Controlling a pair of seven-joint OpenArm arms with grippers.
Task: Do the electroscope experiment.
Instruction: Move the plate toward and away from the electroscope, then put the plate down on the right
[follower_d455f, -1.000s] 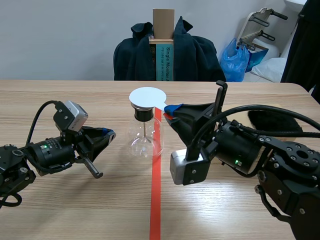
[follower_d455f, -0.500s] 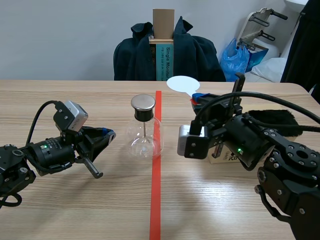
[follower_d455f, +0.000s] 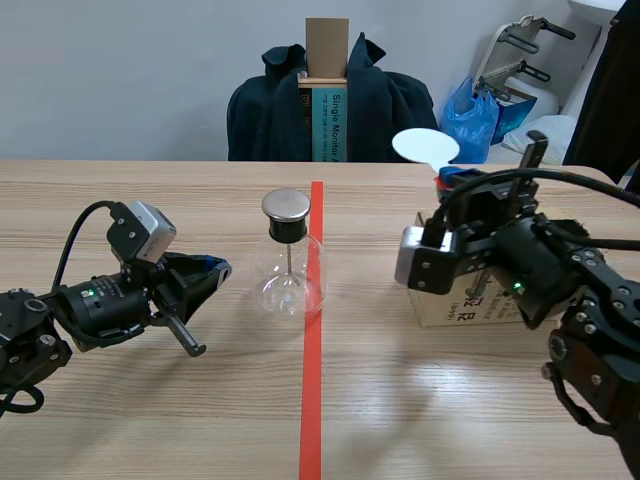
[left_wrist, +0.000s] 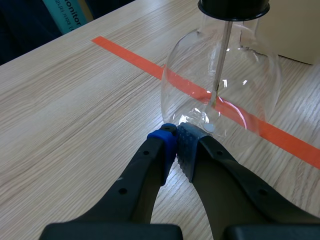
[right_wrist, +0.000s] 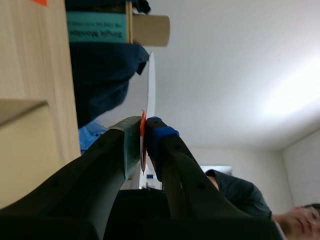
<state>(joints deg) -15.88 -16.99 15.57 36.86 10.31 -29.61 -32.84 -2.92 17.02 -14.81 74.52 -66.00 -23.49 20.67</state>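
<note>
- The wooden table (follower_d455f: 150, 420) has an orange-red tape line running just beside the flask.
- Behind the flask, a teal carton (follower_d455f: 331, 120) reads "Single Monitor".
- To the right of the flask, a pale box (follower_d455f: 470, 310) under the right arm bears print too small to read.
- The glass flask (follower_d455f: 288, 268) stands upright with a metal cap (follower_d455f: 285, 204) on top. Its rod (left_wrist: 222, 55) hangs straight down inside.
- The left gripper (left_wrist: 176, 140) has its pads pressed together on nothing. It points at the flask's base, tips just beside the glass.
- The right gripper (right_wrist: 144, 127), raised well to the right of the flask, pinches the red tab of the white disc (follower_d455f: 424, 146). The disc stands up beyond the fingertips.
</note>
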